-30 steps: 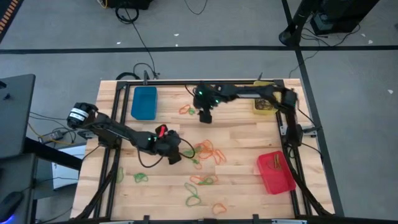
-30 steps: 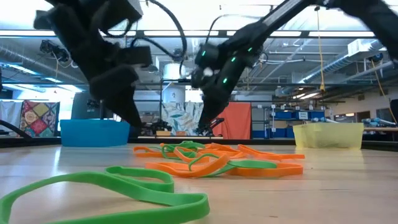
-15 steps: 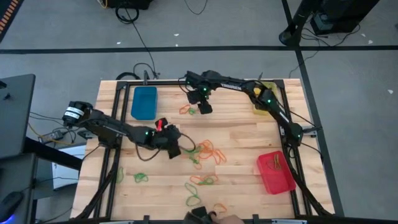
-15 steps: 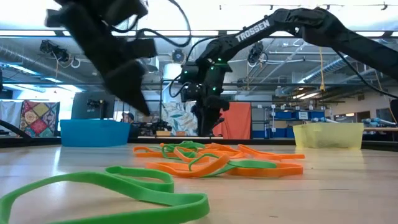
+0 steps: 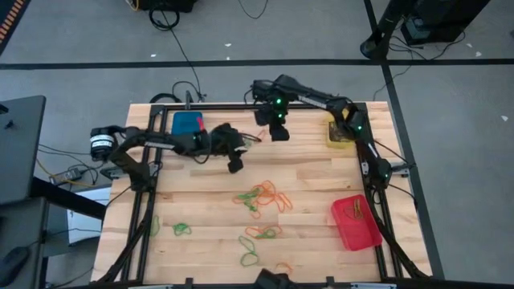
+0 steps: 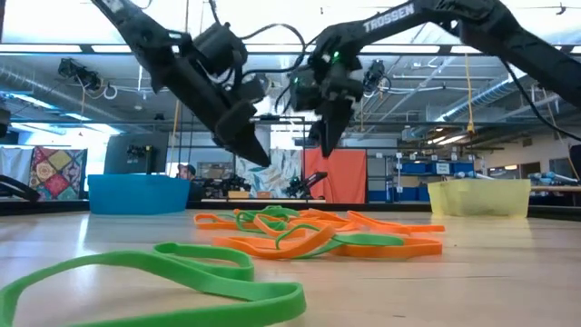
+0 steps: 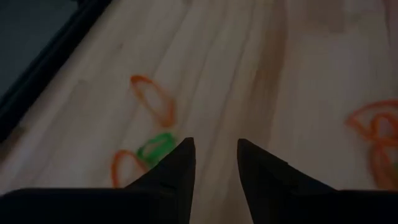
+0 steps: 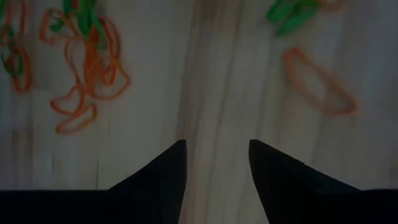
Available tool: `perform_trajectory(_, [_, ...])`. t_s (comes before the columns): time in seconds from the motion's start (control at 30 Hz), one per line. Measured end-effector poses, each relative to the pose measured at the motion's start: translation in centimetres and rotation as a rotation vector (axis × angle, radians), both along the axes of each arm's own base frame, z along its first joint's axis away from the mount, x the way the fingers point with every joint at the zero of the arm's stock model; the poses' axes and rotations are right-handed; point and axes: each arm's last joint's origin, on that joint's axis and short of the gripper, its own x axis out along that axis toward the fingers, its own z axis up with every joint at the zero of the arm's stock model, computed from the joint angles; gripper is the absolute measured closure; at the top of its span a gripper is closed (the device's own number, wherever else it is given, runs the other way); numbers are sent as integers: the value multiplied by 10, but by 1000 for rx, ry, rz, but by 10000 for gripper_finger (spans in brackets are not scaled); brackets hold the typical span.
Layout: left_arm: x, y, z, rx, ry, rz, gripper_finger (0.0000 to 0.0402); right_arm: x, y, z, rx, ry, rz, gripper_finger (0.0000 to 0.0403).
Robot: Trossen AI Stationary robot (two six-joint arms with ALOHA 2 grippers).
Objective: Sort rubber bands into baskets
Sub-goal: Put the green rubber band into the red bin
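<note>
Three baskets sit at the wooden table's edges: blue far left, yellow far right, red lengthwise near right. Bands tangle mid-table, strays nearer the front. Left gripper and right gripper hover apart over bare far boards, both parted, empty.

Pale wood-grain table with black frame edges. Orange and green rubber bands scattered across it. A blue basket, a yellow basket and a red basket.
</note>
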Motion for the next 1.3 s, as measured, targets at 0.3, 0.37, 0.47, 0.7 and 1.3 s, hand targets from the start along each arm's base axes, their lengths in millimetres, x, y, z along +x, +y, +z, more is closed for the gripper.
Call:
perform_trajectory(0.3, [15, 47, -44, 44, 52, -70, 277, -19, -6, 40, -64, -105, -34, 219])
perform_trajectory(0.37, [16, 59, -51, 27, 81, -64, 277, -21, -6, 45, -73, -121, -32, 219])
perform_trajectory(0.47, [20, 71, -61, -26, 90, -88, 277, -22, -10, 45, -82, -131, -36, 219])
perform_trajectory(0.7, [29, 83, -73, -76, 111, -155, 292, -24, -19, 46, -122, -140, -69, 219])
perform_trajectory(1.3, [26, 79, -12, -42, 70, -175, 398, -27, -6, -67, 64, -65, -128, 237])
